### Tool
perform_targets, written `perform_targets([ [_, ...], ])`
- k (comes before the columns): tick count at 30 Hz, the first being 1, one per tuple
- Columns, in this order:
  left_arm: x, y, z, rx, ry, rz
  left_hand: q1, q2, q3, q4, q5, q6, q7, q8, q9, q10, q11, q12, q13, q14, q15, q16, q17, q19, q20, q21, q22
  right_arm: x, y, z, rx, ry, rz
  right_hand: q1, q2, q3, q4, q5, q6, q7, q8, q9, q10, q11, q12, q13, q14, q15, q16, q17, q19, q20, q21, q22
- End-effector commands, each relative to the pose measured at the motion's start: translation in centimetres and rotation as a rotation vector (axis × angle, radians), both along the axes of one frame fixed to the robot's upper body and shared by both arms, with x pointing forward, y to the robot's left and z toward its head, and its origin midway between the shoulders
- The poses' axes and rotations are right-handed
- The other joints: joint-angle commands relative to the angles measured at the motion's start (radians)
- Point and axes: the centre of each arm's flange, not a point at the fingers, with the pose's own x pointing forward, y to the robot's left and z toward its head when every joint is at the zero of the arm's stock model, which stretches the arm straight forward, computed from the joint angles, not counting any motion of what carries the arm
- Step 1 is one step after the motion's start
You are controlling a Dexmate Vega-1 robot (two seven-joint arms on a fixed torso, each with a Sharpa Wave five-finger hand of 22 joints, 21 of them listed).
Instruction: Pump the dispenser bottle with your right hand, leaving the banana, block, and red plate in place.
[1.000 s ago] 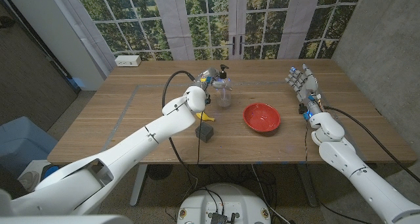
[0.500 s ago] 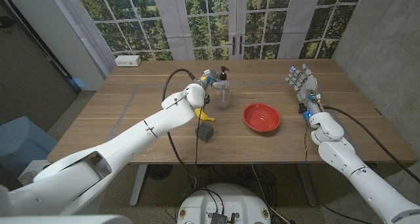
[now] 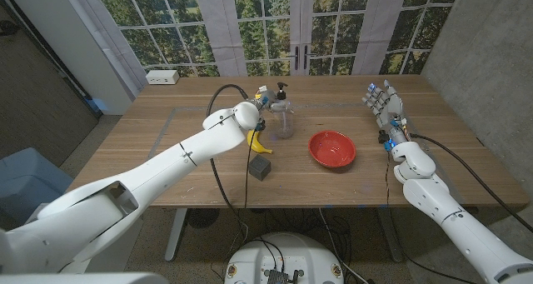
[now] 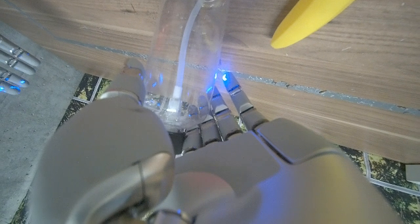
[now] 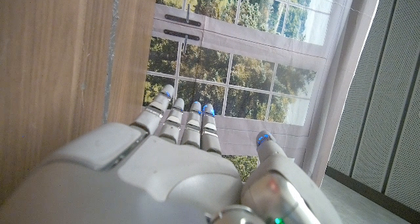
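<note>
Overhead head view, two close wrist views

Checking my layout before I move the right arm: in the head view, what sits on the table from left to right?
White box → banana → dispenser bottle → red plate → right robot hand.

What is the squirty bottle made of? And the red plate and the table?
The dispenser bottle looks like clear, shiny plastic: you can see its tube and the table through it. The red plate looks smooth and glossy, maybe plastic or ceramic; I can't tell which. The table looks like matte wood, with grain lines.
</note>
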Motion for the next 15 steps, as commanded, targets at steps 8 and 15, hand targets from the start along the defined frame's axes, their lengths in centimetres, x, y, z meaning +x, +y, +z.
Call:
perform_targets([
  [8, -0.7, -0.1, 0.9, -0.003, -0.012, -0.095, -0.114, -0.033, -0.029, -0.005, -0.008, -0.273, -0.032, 0.004, -0.026, -0.313, 0.078, 0.006, -0.031, -0.275, 0.106, -0.002, -0.016, -0.176, 0.051, -0.147, 0.004, 0.2, -0.1, 0.0, 0.009, -0.009, -0.001, -0.003, 0.023, 0.002, -0.005, -0.002, 0.006, 0.000, -0.001, 0.005, 0.005, 0.006, 0.006, 0.005, 0.003, 0.008, 0.009, 0.007, 0.004, 0.007, -0.002, 0.003],
  [15, -1.6, 0.0, 1.3, -0.031, -0.044, -0.128, -0.162, -0.018, -0.025, -0.007, -0.009, -0.469, -0.057, 0.004, -0.029, -0.517, 0.106, 0.005, -0.047, -0.466, 0.149, -0.006, -0.015, -0.294, 0.072, -0.242, 0.005, 0.2, 0.0, 0.0, 0.008, -0.010, -0.006, -0.004, 0.023, 0.002, -0.005, -0.002, 0.005, 0.000, -0.001, 0.005, 0.006, 0.004, 0.006, 0.005, 0.004, 0.007, 0.010, 0.008, 0.004, 0.008, -0.002, 0.003],
])
